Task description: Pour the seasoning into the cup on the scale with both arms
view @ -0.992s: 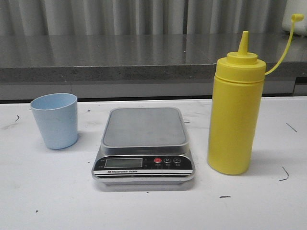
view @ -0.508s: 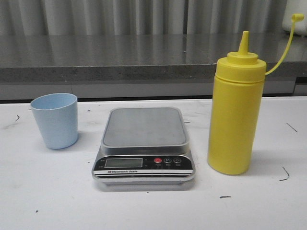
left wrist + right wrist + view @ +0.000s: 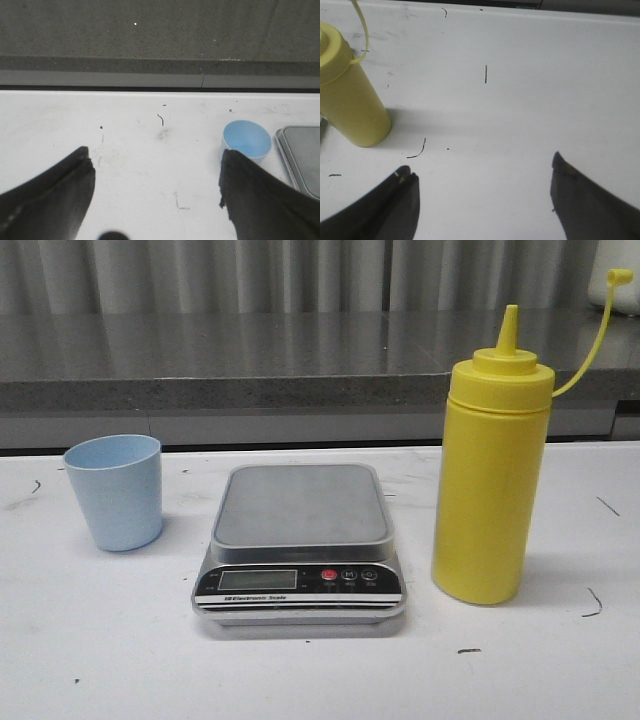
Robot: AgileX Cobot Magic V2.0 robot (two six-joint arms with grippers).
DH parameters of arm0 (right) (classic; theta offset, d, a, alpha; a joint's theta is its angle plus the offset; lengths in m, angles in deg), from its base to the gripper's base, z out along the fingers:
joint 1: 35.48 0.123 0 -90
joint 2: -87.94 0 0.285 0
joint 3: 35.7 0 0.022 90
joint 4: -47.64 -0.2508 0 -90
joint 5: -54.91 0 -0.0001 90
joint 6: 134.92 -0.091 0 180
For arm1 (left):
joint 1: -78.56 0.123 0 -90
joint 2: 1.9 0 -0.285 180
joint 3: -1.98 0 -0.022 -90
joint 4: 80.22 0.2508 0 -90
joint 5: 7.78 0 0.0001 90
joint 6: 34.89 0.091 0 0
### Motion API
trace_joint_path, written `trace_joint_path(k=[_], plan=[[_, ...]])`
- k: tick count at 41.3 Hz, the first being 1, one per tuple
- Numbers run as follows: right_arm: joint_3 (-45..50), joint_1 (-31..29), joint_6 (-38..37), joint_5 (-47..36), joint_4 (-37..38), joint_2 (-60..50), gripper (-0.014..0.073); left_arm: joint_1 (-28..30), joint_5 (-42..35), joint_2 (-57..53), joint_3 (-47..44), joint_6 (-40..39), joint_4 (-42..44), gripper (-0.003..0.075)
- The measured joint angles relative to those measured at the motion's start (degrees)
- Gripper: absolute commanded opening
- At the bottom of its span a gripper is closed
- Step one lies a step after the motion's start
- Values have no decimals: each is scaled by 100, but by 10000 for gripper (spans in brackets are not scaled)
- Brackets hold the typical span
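The pale blue cup (image 3: 114,491) stands upright on the white table, left of the scale (image 3: 300,545), whose steel platform is bare. The yellow seasoning bottle (image 3: 492,480) stands upright to the scale's right, its cap strap curling up and away. Neither arm shows in the front view. In the left wrist view my left gripper (image 3: 155,162) is open over bare table, with the cup (image 3: 247,139) just beyond one finger and the scale's corner (image 3: 300,155) past it. In the right wrist view my right gripper (image 3: 482,167) is open over bare table, apart from the bottle (image 3: 347,97).
A dark grey stone ledge (image 3: 250,365) runs along the table's far edge, with a corrugated wall behind it. Small black marks dot the white tabletop (image 3: 90,640).
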Motion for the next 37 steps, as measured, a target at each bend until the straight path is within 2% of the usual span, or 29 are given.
trace_joint_path(k=[6, 14, 26, 37], plan=[[0, 0, 0, 4, 0, 0, 581, -76, 226, 615, 349, 256, -299, 523], [0, 0, 0, 17, 0, 0, 581, -526, 422, 1734, 776, 513, -547, 523], [0, 0, 0, 50, 0, 0, 581, -1271, 591, 3705, 1672, 559, -450, 512], [0, 0, 0, 48, 0, 0, 581, -1447, 1121, 5487, 2760, 587, -201, 512]])
